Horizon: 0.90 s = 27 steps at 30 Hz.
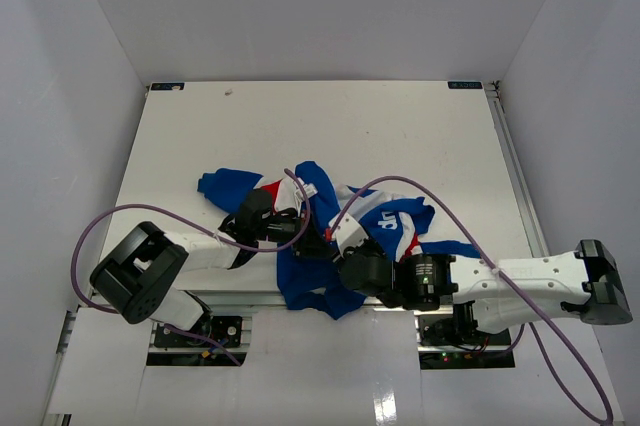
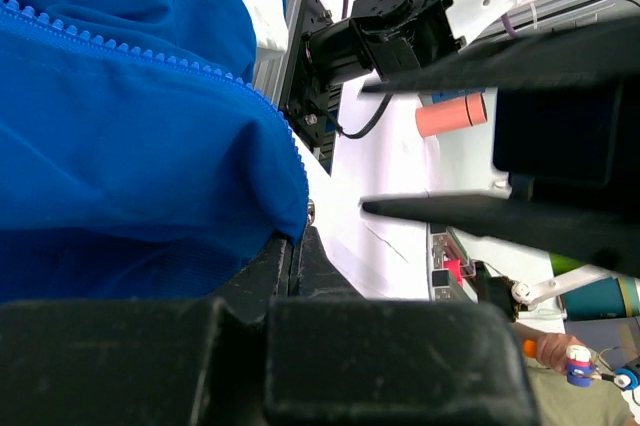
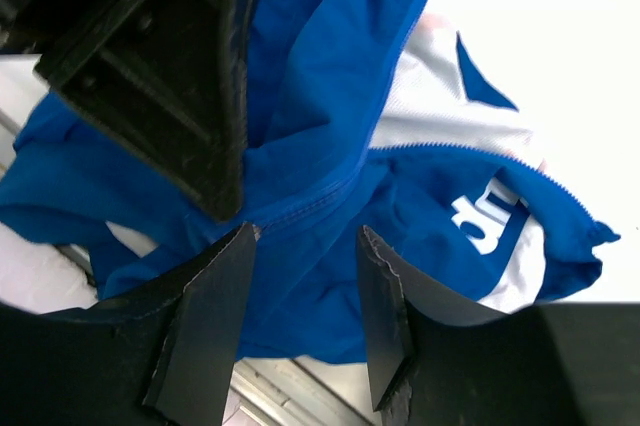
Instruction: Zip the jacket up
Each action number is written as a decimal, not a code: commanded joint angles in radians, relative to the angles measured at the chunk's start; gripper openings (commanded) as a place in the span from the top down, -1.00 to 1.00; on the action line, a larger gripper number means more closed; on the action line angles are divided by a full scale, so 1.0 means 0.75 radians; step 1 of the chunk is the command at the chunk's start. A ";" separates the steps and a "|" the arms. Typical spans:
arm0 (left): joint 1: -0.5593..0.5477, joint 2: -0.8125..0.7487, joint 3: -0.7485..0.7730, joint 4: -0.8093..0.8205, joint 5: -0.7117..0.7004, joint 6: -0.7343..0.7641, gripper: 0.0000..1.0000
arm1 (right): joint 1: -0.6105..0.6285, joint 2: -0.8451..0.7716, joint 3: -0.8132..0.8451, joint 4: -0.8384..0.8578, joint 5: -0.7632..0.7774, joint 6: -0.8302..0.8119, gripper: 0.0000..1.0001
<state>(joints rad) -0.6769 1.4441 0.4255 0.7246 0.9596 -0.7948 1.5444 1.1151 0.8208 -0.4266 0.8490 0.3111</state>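
Observation:
The jacket (image 1: 390,221) lies crumpled near the table's front edge, royal blue with white and red panels and white lettering. My left gripper (image 1: 312,236) is shut, and in the left wrist view its tips (image 2: 297,236) pinch a corner of the jacket (image 2: 130,146) beside the zipper teeth (image 2: 150,51). My right gripper (image 1: 345,243) hovers just right of it. In the right wrist view the right gripper (image 3: 305,236) is open, with blue jacket (image 3: 330,146) fabric and a zipper line (image 3: 320,196) beyond the gap and nothing held. The left gripper (image 3: 170,76) shows as a black shape at upper left.
The white table (image 1: 350,126) is enclosed by white walls at the back and sides. An aluminium rail (image 1: 250,296) runs along the front edge under the jacket's hem. Purple cables (image 1: 100,226) loop from both arms. An orange cylinder (image 2: 450,114) sits beyond the table.

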 commanded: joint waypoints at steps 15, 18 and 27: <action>0.011 -0.008 0.033 -0.009 0.023 -0.002 1.00 | 0.205 0.367 0.275 -0.369 0.312 0.678 -0.07; 0.011 -0.008 0.033 -0.008 0.021 -0.002 1.00 | 0.205 0.415 0.309 -0.475 0.326 0.789 -0.07; 0.011 -0.009 0.030 -0.007 0.021 -0.002 1.00 | 0.205 0.547 0.384 -0.572 0.318 0.888 -0.08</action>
<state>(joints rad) -0.6750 1.4448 0.4259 0.7155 0.9592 -0.8009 1.6917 1.5060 1.0576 -0.8039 1.0408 0.8941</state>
